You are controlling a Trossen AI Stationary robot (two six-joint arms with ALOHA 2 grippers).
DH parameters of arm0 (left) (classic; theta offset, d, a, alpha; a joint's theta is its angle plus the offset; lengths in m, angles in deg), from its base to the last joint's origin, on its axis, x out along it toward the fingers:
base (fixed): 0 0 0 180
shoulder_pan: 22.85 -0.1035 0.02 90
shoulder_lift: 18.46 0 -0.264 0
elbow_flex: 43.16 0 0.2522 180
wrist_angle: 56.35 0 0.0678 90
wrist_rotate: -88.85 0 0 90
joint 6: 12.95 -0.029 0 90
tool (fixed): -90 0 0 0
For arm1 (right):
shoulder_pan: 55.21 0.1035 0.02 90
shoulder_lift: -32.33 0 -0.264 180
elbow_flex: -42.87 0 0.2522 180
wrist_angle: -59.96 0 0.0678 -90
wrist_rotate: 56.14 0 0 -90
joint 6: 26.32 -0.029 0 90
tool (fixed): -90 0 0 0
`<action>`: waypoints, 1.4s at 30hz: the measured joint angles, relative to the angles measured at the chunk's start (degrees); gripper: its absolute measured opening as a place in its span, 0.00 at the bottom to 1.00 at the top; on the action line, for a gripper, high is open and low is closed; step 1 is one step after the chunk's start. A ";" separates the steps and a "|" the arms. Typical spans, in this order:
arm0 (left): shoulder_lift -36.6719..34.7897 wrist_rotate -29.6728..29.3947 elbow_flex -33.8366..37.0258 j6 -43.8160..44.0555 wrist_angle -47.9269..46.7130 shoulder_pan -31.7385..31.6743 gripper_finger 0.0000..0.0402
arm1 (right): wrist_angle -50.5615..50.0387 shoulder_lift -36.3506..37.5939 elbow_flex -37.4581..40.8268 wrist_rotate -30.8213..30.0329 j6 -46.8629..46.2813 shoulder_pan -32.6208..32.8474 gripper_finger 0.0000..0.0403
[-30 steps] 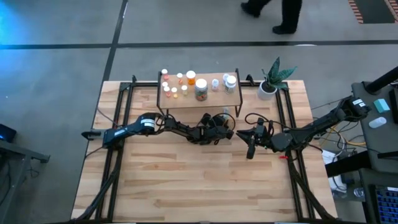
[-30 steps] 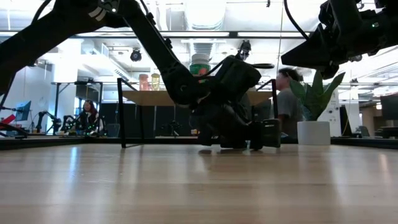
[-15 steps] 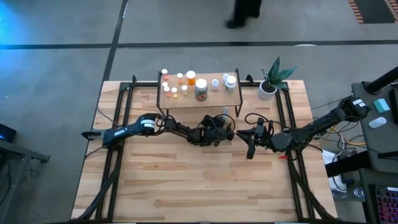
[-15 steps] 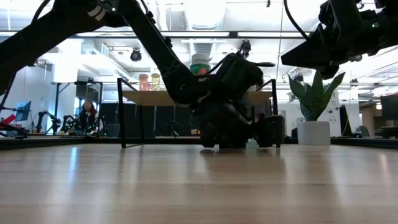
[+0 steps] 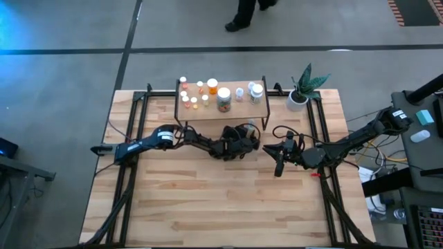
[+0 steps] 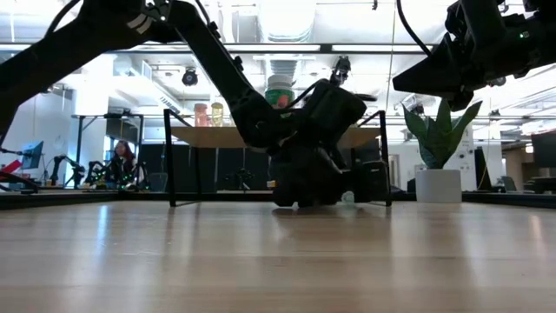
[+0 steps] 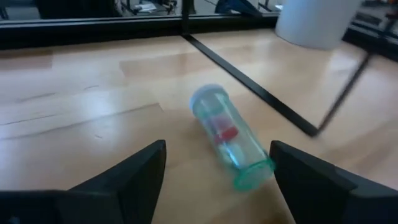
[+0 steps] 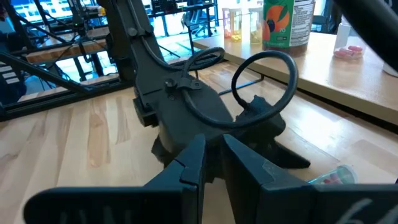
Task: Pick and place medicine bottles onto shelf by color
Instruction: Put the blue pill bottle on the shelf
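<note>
Shelf (image 5: 223,111) bottles (image 5: 223,99) — labels too small to read; clear vial (image 8: 331,177) — no readable label.

You're in a robotics lab, pretty clearly: grey concrete floor (image 5: 69,76) with taped lines, exposed ceiling ducts (image 6: 287,22), a person at a workstation (image 6: 122,161) in back, and cable-strewn equipment racks (image 5: 415,180) beside the table (image 5: 214,200).

Clear vial (image 7: 230,137) on its side on table (image 7: 81,118), between spread fingers (image 7: 134,174) of left gripper (image 7: 217,180). White pot (image 7: 314,22) beyond.
</note>
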 joint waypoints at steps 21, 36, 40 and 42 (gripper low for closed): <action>-0.10 -2.43 0.23 1.91 -4.81 -1.00 0.50 | -0.52 -0.04 0.00 0.00 -0.01 0.00 0.11; -0.08 -1.66 0.81 -1.15 -4.35 -1.05 0.44 | -1.29 -0.04 0.00 0.02 -0.18 0.00 0.11; -0.08 -1.53 0.83 -1.29 -4.39 -1.05 0.44 | -1.35 -0.04 0.00 0.02 -0.20 0.00 0.11; -0.08 -1.25 0.86 -1.37 -4.39 -1.05 0.42 | -1.36 -0.04 0.00 0.02 -0.20 0.00 0.11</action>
